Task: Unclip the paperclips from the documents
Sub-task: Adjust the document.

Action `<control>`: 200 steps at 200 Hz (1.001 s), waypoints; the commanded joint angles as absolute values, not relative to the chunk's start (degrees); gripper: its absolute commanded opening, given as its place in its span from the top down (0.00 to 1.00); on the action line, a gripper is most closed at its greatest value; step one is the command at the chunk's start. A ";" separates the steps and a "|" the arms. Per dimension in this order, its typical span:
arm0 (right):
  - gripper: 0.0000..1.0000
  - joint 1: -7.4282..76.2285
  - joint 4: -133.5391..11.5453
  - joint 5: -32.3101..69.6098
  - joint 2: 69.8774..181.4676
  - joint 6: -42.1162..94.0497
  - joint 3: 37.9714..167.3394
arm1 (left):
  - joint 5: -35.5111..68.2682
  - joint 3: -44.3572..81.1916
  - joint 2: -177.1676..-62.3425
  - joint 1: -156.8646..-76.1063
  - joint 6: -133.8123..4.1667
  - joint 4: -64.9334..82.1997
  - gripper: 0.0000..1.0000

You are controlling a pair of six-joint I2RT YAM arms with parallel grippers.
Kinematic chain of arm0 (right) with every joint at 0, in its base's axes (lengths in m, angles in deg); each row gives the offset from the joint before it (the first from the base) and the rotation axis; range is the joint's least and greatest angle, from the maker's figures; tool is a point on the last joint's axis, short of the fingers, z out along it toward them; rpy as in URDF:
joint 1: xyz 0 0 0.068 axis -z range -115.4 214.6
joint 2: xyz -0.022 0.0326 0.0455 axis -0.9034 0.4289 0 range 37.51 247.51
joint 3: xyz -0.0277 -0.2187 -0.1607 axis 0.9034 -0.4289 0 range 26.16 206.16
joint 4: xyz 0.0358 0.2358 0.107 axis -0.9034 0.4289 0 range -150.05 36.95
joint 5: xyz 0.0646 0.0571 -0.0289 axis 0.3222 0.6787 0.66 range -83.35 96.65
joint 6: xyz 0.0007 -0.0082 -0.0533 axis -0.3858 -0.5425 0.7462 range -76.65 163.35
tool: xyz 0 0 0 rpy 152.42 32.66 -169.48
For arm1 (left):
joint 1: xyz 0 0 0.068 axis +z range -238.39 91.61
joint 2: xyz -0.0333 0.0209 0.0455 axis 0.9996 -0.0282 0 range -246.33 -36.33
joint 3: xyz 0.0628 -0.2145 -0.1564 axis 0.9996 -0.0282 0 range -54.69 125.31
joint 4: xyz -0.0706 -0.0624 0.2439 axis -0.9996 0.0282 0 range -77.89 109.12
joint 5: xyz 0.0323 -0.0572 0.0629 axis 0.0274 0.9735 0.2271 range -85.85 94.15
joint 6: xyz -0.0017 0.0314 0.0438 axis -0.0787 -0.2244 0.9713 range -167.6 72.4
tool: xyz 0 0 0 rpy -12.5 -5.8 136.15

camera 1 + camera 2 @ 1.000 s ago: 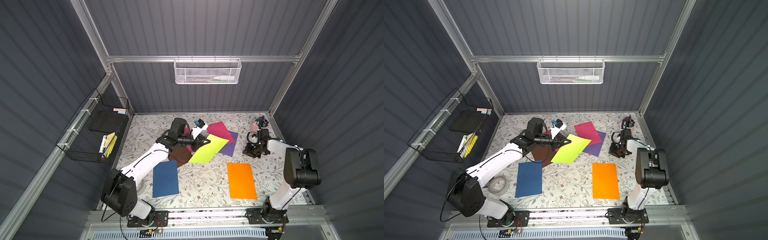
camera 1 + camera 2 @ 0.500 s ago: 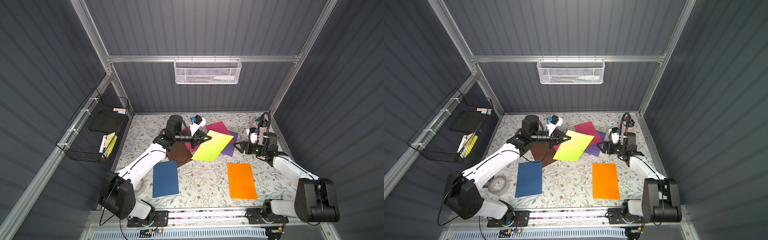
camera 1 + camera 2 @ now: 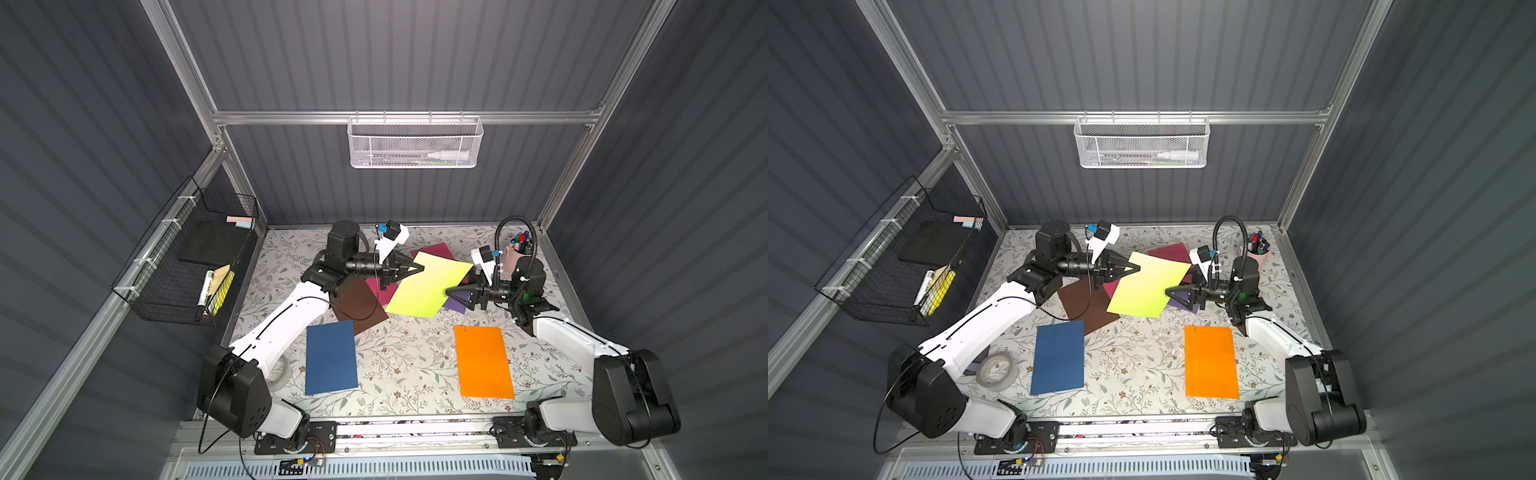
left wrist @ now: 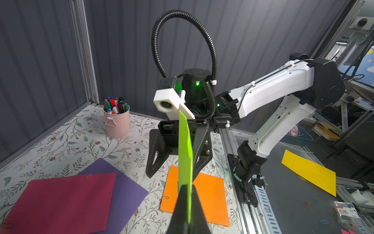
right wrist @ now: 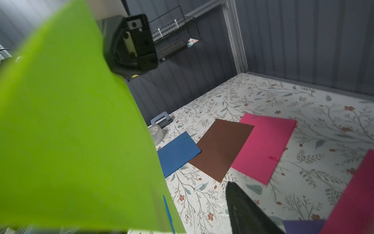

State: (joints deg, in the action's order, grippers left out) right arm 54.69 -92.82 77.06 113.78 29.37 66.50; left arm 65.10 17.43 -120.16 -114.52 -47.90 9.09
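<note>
While the left hand [image 4: 185,190] pinches the lime sheet [image 3: 428,286], right hand [image 4: 172,174] agape, only the right wrist view shows its paperclip [image 5: 168,212].

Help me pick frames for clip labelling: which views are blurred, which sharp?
Right wrist view: the lime sheet up close is blurred, the brown sheet behind it crisp. Left wrist view: sharp. Both top views: sharp, evenly lit.
</note>
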 commanded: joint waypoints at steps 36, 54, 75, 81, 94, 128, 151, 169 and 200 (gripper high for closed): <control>0.42 54.19 -83.11 81.19 111.07 35.22 71.42 | 67.56 19.66 -121.40 -113.79 -48.82 8.39 1.00; 0.54 53.54 -83.15 83.47 112.66 33.61 73.75 | 68.03 20.23 -122.31 -113.79 -47.61 9.72 1.00; 0.73 53.19 -82.85 83.74 113.34 33.00 74.93 | 67.99 20.33 -122.55 -113.78 -47.27 9.92 1.00; 0.79 53.20 -82.72 83.75 113.37 33.03 75.09 | 67.88 20.40 -122.52 -113.79 -47.43 9.75 1.00; 0.91 53.20 -82.05 83.75 113.38 33.28 75.37 | 67.33 20.35 -122.37 -113.71 -47.75 9.57 1.00; 1.00 53.20 -78.90 84.34 113.01 34.36 76.52 | 66.81 19.59 -122.15 -113.50 -49.24 8.87 0.96; 1.00 53.22 -75.63 84.35 112.15 36.24 78.05 | 69.02 18.60 -122.62 -113.52 -49.27 8.82 0.71; 1.00 53.26 -73.60 84.43 111.54 37.33 79.40 | 70.80 17.75 -123.23 -113.51 -49.18 8.93 0.67; 1.00 53.26 -69.75 84.35 111.14 39.47 81.99 | 71.78 15.10 -122.58 -113.50 -51.48 5.87 0.72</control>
State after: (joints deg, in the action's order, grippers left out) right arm 53.34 -73.67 83.10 112.40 36.43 79.20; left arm 69.29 17.19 -122.28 -114.04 -49.73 8.26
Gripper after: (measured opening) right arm 0.041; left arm 0.302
